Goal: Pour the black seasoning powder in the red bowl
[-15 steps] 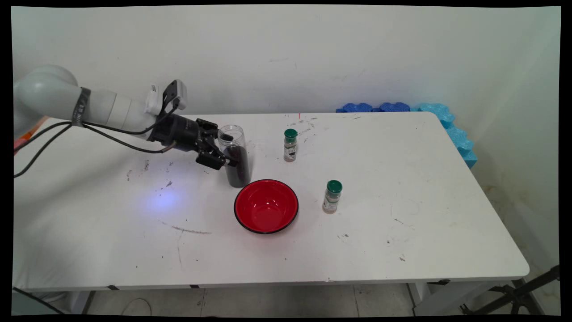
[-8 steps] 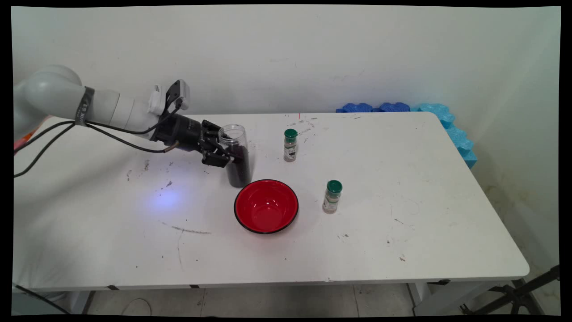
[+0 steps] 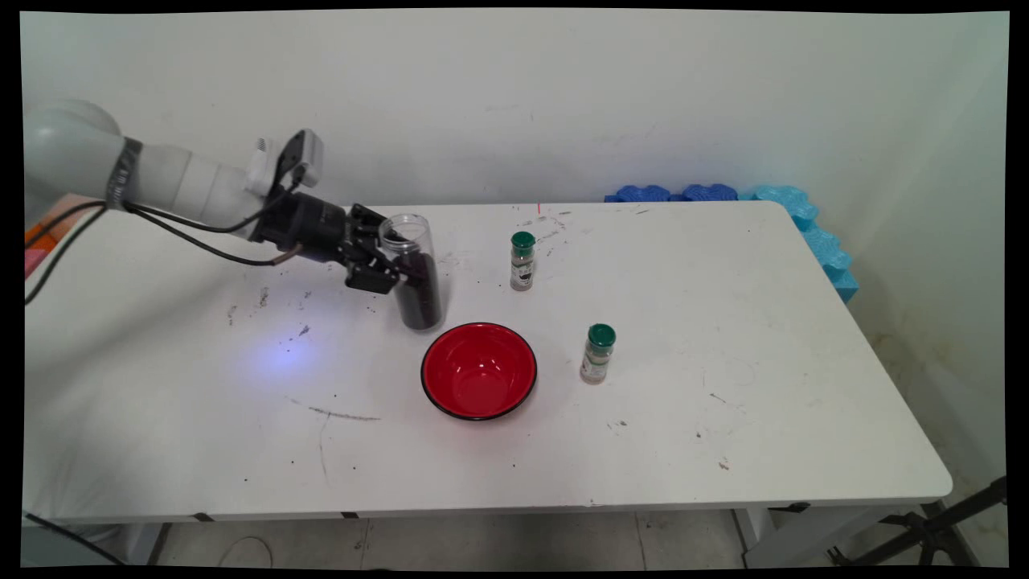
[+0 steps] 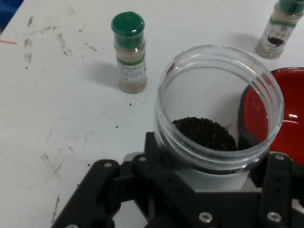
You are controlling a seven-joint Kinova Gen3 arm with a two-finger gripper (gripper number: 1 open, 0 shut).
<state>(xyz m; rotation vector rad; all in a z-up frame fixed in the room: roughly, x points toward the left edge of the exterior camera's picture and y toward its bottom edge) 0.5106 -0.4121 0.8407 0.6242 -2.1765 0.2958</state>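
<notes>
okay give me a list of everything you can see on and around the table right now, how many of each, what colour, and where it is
jar: one, clear plastic, open-topped, partly filled with dark grains, tilted and held in the gripper, left of the table's middle, just behind the bowl.
bowl: one, red with a black rim, nothing in it, near the table's middle.
spice bottles: two, clear with green caps, upright; one behind the bowl toward the wall, one right of the bowl.
foam pieces: several, blue, along the table's far right corner.
table: one, white, scuffed and speckled.
wall: white, behind the table.
arm: one, white, with black cables, coming in from the left.
gripper: one, black, shut on the jar's side.
</notes>
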